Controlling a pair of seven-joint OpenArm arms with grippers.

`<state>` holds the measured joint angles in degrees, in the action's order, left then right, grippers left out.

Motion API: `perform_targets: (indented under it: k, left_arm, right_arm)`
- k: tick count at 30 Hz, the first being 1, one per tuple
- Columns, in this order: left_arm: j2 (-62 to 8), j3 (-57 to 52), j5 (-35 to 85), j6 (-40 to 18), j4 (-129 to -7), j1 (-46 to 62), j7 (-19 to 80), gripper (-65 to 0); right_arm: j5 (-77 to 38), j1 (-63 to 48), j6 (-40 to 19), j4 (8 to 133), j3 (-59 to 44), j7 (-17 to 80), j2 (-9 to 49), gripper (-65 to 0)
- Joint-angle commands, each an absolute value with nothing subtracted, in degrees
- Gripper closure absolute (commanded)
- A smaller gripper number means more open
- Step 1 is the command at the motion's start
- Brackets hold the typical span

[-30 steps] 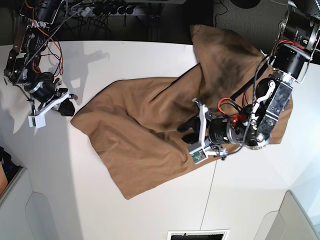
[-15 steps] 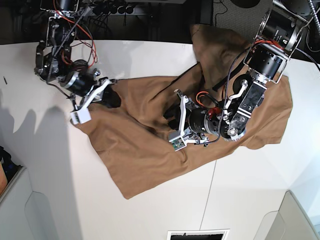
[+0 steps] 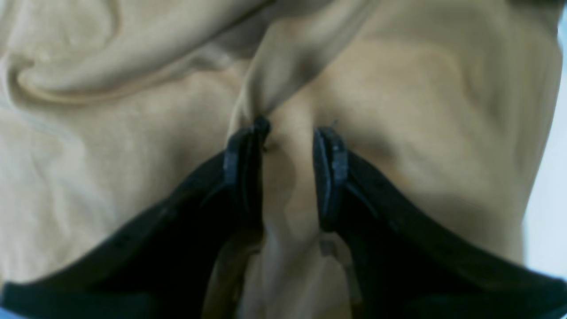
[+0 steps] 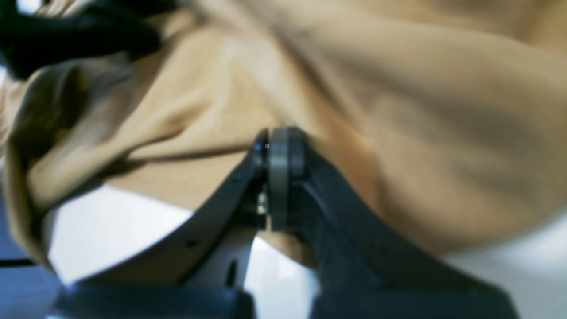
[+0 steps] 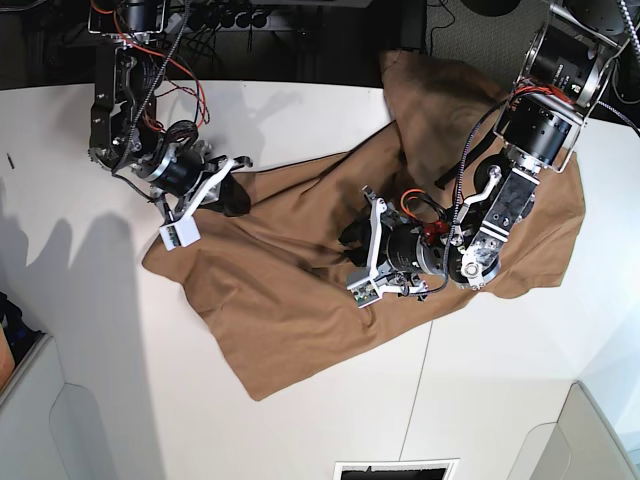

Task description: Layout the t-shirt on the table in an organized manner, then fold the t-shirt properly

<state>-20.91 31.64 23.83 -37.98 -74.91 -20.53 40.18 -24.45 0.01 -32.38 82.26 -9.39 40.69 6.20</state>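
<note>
Under both end effectors lies the shirt (image 5: 290, 270), a plain tan-brown cloth spread crumpled across the white desk (image 5: 90, 350), with broad diagonal folds and one part draped off the far edge. Its lower corner points toward the near side of the desk.

The left end effector (image 3: 288, 133) is part open over the shirt; its two dark fingers (image 3: 241, 168) stand apart, with no cloth pinched between them. In the base view this end effector (image 5: 358, 255) sits over the middle of the shirt.

The right end effector (image 4: 277, 146) has its fingers pressed fully together, tips against the shirt's edge, and no cloth shows between them. Bare desk shows just below it.

Compared with half a second ago, the right end effector (image 5: 232, 195) has moved slightly further over the shirt's edge, while the left has shifted little and stays part open.
</note>
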Motion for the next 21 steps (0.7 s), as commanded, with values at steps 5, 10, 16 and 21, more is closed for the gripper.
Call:
perform_targets:
  k: [5, 10, 16, 21]
  left_arm:
    - [-22.0, 31.2, 22.2, -37.8, -75.5, -22.2, 39.2, -24.0]
    - [-24.0, 31.2, 22.0, -35.1, -75.5, -22.2, 39.2, -24.1]
    - [-24.9, 31.2, 22.1, -35.2, -75.5, -21.8, 39.9, -24.1]
    - [-24.9, 31.2, 22.0, -35.2, -73.9, -21.8, 39.8, -24.0]
  right_arm:
    - [-21.9, 2.9, -29.8, 81.1, -15.1, 42.0, 10.6, 0.0]
    - [-22.1, 6.3, -29.8, 79.5, -17.0, 41.9, 14.8, 0.0]
    - [-23.7, 11.2, -29.8, 76.9, -17.0, 41.8, 17.0, 0.0]
    - [-31.1, 12.3, -29.8, 77.0, -17.0, 44.5, 17.0, 0.0]
